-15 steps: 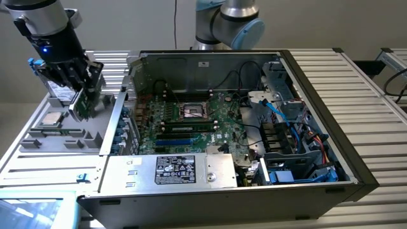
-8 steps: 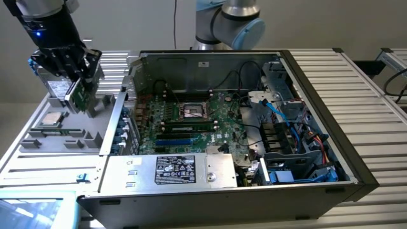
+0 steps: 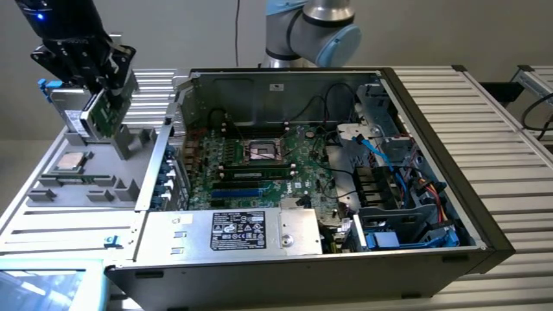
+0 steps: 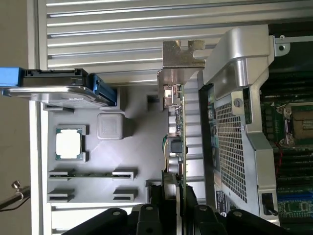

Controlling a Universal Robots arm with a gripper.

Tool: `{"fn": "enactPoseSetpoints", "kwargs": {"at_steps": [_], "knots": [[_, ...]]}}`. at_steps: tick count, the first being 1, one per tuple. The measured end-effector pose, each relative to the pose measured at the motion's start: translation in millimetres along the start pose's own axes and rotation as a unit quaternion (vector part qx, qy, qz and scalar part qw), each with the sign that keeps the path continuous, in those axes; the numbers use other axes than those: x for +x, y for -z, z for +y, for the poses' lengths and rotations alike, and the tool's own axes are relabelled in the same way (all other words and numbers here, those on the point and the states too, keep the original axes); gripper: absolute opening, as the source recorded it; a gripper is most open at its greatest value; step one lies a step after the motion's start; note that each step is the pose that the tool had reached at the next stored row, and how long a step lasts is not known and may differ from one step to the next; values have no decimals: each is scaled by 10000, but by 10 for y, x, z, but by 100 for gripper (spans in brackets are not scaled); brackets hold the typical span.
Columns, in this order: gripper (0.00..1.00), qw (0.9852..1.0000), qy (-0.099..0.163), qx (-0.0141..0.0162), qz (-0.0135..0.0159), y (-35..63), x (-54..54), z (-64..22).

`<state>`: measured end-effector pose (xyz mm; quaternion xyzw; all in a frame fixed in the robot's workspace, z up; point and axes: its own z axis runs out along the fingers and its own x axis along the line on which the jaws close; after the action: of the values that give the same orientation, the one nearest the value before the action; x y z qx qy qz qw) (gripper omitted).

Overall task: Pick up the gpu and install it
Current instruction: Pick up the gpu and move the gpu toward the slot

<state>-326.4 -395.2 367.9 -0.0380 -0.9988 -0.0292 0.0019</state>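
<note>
Gpu [image 3: 105, 115] stands upright on edge, clenched in my gripper [image 3: 111, 97] over the tray [image 3: 78, 192], at ten o'clock from the open case [image 3: 285, 91]. It looks light, stiff and fragile. I judge the bare board edges the safest hold, clear of the bracket [image 4: 182, 54].

gpu [image 4: 177, 142] edge inside gripper [image 4: 177, 196]

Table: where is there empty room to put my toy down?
The slatted table on the exterior view's right of the case is bare. Crowded: the tray with its cpu, where the gripper holds the gpu, and inside the case.
</note>
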Motion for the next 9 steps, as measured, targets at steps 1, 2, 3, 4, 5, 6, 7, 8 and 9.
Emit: {"fn": "enactPoseSetpoints", "kwargs": {"at_steps": [1,2,3,4,5,6,7,8,9], "knots": [[29,10000,0,0,3,45,-13,-3],[29,10000,0,0,6,90,-29,-5],[29,10000,0,1,9,136,-50,-7],[29,10000,0,1,12,182,-81,-13],[29,10000,-1,0,14,227,-118,-23],[29,10000,-1,1,16,276,-159,-35],[29,10000,-1,0,17,322,-198,-46],[29,10000,0,1,19,369,-240,-57],[29,10000,-1,0,20,415,-279,-67]]}}
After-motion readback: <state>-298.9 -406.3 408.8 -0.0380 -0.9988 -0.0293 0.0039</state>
